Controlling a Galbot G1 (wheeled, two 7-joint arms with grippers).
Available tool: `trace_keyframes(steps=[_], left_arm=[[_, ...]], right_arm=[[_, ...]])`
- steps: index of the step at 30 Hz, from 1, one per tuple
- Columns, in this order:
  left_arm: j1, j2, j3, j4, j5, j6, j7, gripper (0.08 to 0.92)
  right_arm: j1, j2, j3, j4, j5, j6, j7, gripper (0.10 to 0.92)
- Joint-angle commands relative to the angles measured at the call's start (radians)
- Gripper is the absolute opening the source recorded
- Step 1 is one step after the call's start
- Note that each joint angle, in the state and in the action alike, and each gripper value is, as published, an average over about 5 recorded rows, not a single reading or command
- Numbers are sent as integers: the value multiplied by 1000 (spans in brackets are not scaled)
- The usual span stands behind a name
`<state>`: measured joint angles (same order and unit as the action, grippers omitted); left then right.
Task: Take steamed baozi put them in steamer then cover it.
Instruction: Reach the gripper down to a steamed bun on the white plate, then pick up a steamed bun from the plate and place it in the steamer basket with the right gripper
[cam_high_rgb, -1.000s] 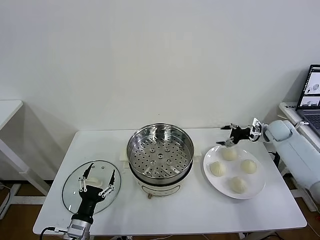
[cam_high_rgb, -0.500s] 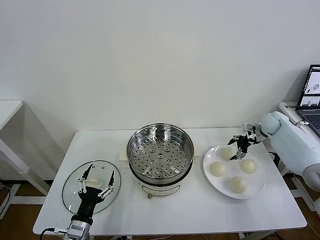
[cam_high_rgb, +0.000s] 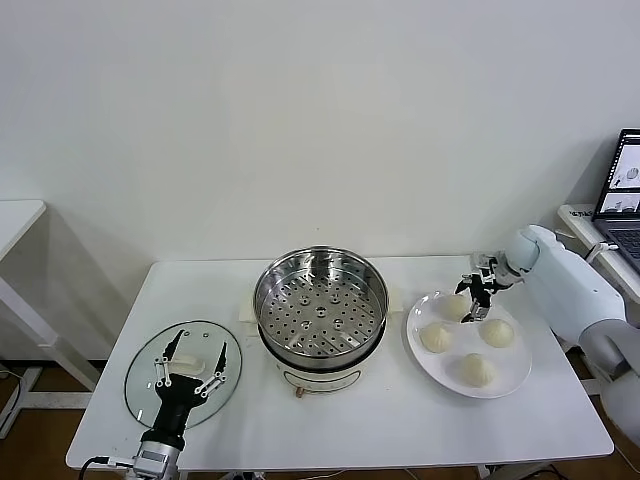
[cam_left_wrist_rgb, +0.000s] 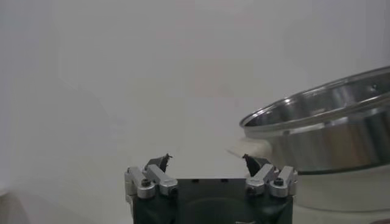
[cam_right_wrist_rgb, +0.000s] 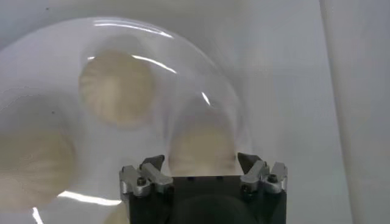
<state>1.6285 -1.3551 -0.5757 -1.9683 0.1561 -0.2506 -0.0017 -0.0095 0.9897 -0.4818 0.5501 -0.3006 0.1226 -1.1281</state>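
a lab-like test room, bare white wall (cam_high_rgb: 320, 120), plain white counter (cam_high_rgb: 350, 420), open laptop (cam_high_rgb: 622, 195) on a side desk

White table (cam_high_rgb: 350, 425), steamer (cam_high_rgb: 320, 305), cover (cam_high_rgb: 145, 385), white plate (cam_high_rgb: 515, 375)

The right claw (cam_high_rgb: 474, 296) has swung in and dropped over the rear baozi (cam_high_rgb: 456, 308), its fingers still open.

I note the steamer (cam_high_rgb: 320, 305): shiny perforated steel. Cover (cam_high_rgb: 184, 372): clear glass, metal rim. Plate (cam_high_rgb: 512, 378): glossy white. Steamed baozi (cam_high_rgb: 437, 338): matt, pleated dough. Table (cam_high_rgb: 400, 420): smooth white.
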Motion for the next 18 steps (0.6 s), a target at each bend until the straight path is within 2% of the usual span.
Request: trace_keyframes(steps=[1,9,14,18], left_arm=[[0,0,-1,2,-1,-1,0,823],[-3,-2,-4,3,-7,-1,0,823],[-7,-2,-3,3,-12,-1,0,823],[-10,-2,3,2,-12,0,0,823]], right_arm=[[1,11,-14,6,-38,9,25,737],[56,-71,-114,185,24,25,10,678],[216,-126,-251,383,144,146,-4,663],[376,-105,-379,488,208,273,-11,666]])
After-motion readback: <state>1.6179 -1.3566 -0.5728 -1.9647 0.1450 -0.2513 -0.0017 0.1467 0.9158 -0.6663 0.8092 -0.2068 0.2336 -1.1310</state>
